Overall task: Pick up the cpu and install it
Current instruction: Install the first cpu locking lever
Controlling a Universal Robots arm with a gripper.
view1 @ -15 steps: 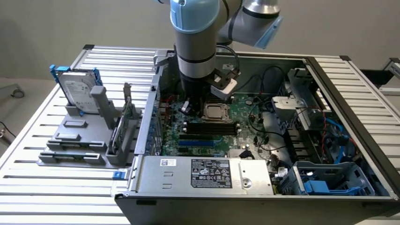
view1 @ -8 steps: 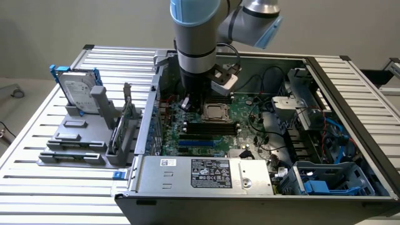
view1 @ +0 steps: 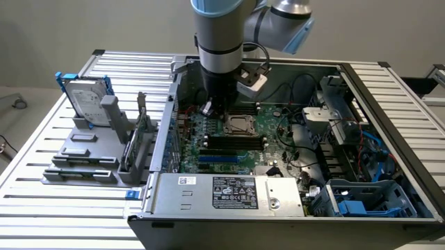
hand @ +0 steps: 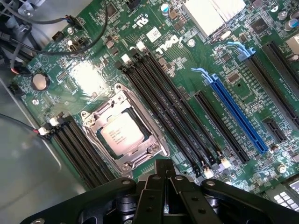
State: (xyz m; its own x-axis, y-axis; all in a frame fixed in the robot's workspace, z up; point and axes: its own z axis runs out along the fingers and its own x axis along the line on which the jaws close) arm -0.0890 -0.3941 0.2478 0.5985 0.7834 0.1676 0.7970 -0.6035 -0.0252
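CPU, the small square silvery-topped chip [hand: 122,134], sits in the metal-framed socket [hand: 124,133]; the gripper [hand: 164,173], jaws closed and empty, hovers nearby, risking a knock that unseats it.

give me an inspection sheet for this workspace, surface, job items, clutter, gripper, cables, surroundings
Surface: slatted metal table carrying an open computer case.
Job's things: cpu lies flat inside the metal-framed socket on the motherboard.
Clutter: hard drive upright in a grey fixture, at the exterior view's left of the case.
Gripper: gripper shut, holding nothing, above the board close to the socket.
Cables: black wires at the board edge; blue and black cables in the case, exterior view's right.
Surroundings: pale wall behind the table.
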